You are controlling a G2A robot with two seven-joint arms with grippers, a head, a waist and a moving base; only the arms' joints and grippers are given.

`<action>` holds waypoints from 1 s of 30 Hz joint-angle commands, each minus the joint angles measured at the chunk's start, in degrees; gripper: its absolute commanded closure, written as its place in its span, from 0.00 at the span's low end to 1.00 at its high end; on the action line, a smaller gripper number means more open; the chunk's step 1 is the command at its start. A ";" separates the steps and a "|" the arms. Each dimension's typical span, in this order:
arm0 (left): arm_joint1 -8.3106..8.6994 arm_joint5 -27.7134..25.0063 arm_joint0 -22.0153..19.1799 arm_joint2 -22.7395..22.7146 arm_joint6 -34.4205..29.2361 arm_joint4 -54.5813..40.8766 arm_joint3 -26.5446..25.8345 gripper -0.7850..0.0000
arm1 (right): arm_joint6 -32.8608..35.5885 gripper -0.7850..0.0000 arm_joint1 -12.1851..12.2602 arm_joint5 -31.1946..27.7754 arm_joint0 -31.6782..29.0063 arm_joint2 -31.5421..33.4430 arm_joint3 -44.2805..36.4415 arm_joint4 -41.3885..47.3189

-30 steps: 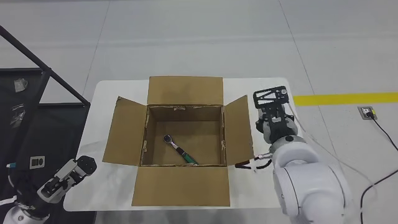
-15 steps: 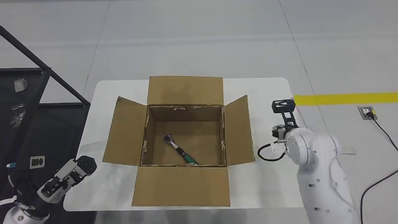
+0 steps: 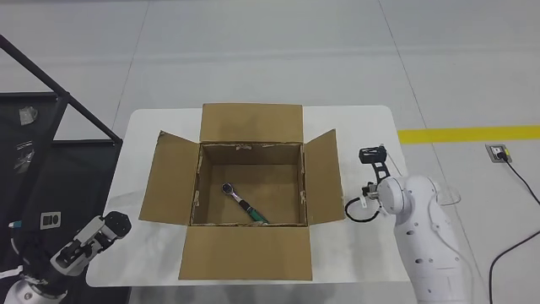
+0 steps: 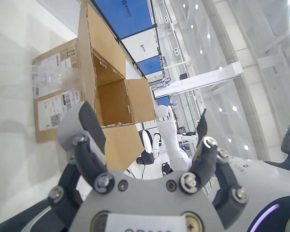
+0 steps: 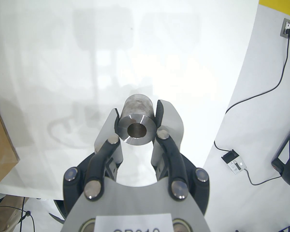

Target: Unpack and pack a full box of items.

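An open cardboard box (image 3: pixel 251 190) stands mid-table with all flaps spread, and a ratchet wrench (image 3: pixel 243 203) lies on its floor. My right arm (image 3: pixel 401 211) is over the table's right strip, beside the right flap. In the right wrist view my right gripper (image 5: pixel 137 108) is shut on a steel cylinder (image 5: pixel 136 121) with a bore in its end, held above the bare white tabletop. My left arm (image 3: pixel 84 249) is off the table's front left corner. Its gripper (image 4: pixel 145 114) stands open with nothing in it, facing the box (image 4: pixel 111 85) from the side.
The white table (image 3: pixel 363 127) has bare strips on both sides of the box. A black frame (image 3: pixel 34 135) stands off the left edge. On the floor to the right are a yellow line (image 3: pixel 468 133), a socket (image 5: pixel 287 27) with a cable, and a small device (image 5: pixel 233 161).
My right arm has swung from close beside the box's right flap out toward the table's right edge, then eased back a little. The left arm, box and wrench are unmoved.
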 commanded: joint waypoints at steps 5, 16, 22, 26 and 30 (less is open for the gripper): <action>0.00 0.00 0.00 0.00 0.00 0.00 0.00 0.00 | -1.09 0.96 -0.01 1.13 -0.63 -0.90 1.07 0.45; 0.00 0.00 0.00 0.00 0.00 0.00 0.00 0.00 | -1.63 0.22 0.24 2.64 -1.10 -1.29 -1.02 0.97; 0.00 0.00 0.00 0.00 0.00 0.00 0.00 0.00 | -2.54 0.00 0.54 4.76 -3.41 -1.01 -16.04 -1.13; 0.00 0.00 0.00 0.00 0.00 0.00 0.00 0.00 | -4.10 0.00 0.40 6.43 -5.46 -3.76 -33.33 -4.21; 0.00 0.00 0.00 0.00 0.00 0.00 0.00 0.00 | -6.54 0.00 -0.26 6.19 -4.87 -11.84 -45.57 -5.75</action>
